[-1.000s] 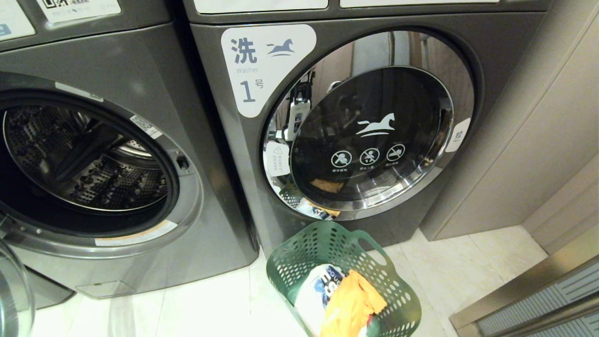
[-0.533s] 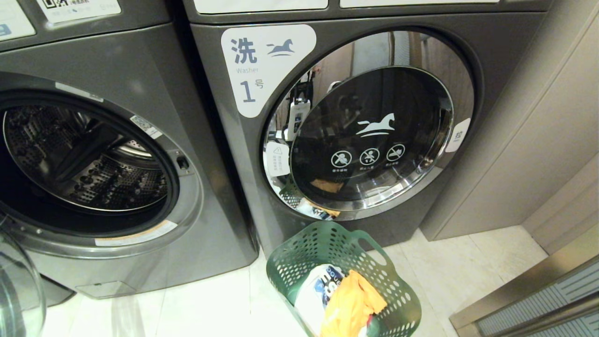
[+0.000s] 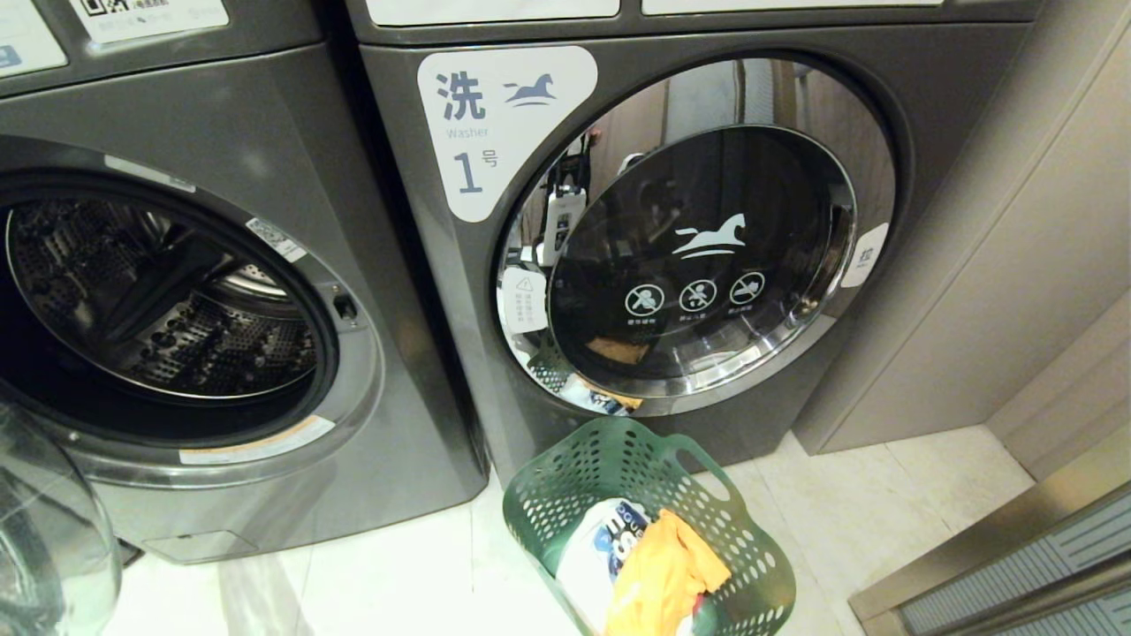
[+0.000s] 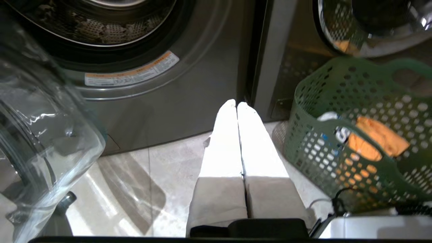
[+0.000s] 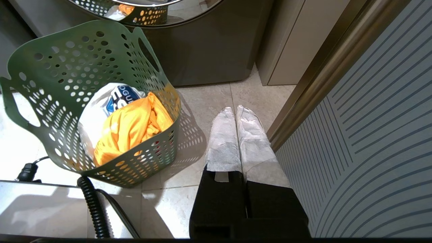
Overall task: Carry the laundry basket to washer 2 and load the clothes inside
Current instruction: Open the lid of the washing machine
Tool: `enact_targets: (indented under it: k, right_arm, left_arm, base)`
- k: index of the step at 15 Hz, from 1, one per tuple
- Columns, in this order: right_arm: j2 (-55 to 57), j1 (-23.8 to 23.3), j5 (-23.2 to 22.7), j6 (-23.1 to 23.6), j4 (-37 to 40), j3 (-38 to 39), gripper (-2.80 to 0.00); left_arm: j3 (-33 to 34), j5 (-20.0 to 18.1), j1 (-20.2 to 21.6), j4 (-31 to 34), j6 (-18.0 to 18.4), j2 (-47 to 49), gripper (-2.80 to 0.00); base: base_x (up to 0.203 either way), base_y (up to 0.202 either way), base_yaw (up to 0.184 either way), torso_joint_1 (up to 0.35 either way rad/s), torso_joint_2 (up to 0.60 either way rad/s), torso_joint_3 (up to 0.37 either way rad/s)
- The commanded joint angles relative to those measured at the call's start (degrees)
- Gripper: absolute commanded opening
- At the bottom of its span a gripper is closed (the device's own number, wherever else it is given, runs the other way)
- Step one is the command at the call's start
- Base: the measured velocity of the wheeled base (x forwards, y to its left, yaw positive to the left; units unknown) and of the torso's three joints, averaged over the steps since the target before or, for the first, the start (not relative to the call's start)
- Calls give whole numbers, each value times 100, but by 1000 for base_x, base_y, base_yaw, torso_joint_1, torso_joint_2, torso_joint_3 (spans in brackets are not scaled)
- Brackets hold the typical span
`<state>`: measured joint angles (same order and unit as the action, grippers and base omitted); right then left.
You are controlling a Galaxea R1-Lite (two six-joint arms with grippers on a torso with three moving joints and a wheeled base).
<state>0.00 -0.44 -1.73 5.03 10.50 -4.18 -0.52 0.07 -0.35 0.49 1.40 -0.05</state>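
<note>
The laundry basket (image 3: 649,530) stands on the tiled floor (image 3: 884,503), just in front of the lower edge of the grey washer labelled 1 (image 3: 468,132), whose chrome-rimmed door is shut. To the robot's left of that machine stands a second grey washer (image 3: 265,106) with its drum (image 3: 168,300) exposed and its glass door (image 3: 44,548) swung out at the lower left edge of the head view; no numeral is visible on it, so it cannot be confirmed as washer 2, although its position beside unit 1 makes that likely. The basket holds an orange garment (image 3: 663,574) and a white garment with blue print (image 3: 596,548); nothing is visible inside the open drum. The left gripper (image 4: 237,105) is closed and empty, pointing at the floor near the seam between the two machines, with the basket just beside it. The right gripper (image 5: 235,113) is likewise closed and empty, over bare floor between the basket and a ribbed wall panel (image 5: 371,135). Judged status: the carrying stage appears complete or nearly so, as the basket rests near the open machine, though closer to unit 1. The loading stage is not yet started. Remaining work: grasp each garment, transfer it into the open drum, and repeat until the basket is emptied.
</note>
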Motion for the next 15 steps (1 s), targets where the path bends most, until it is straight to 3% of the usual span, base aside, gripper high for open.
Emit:
enact_targets:
  k: [1,5,7,9,10,11,15]
  right_arm:
    - [9,0,-3,6,5,-4,-280]
    - [9,0,-3,-1,5,-4,-280]
    - [9,8,-3,6,5,-3,-280]
    - [9,0,-11,50,5,5,-280]
    - [9,0,-20,58,5,5,-280]
    - [9,0,-20,50,5,5,-280]
    - [9,0,-20,50,5,5,-280]
  left_arm:
    - [49,16,0,-71,-216,-4,-280]
    - [-352,186,0,-303,30,2,-280]
    - [-1034,1156,0,35,520,23,-280]
    - [-1702,2747,0,1175,989,25,-280]
    - [-1834,3308,0,1720,1165,15,-280]
    - [-1832,3658,0,2044,1280,4,-280]
    - [-1373,4127,0,2053,1274,4,-280]
  base:
    - [0,0,0,0,0,0]
    - [0,0,0,0,0,0]
    - [0,0,0,0,0,0]
    - [0,0,0,0,0,0]
    - [0,0,0,0,0,0]
    - [0,0,0,0,0,0]
    - [0,0,0,0,0,0]
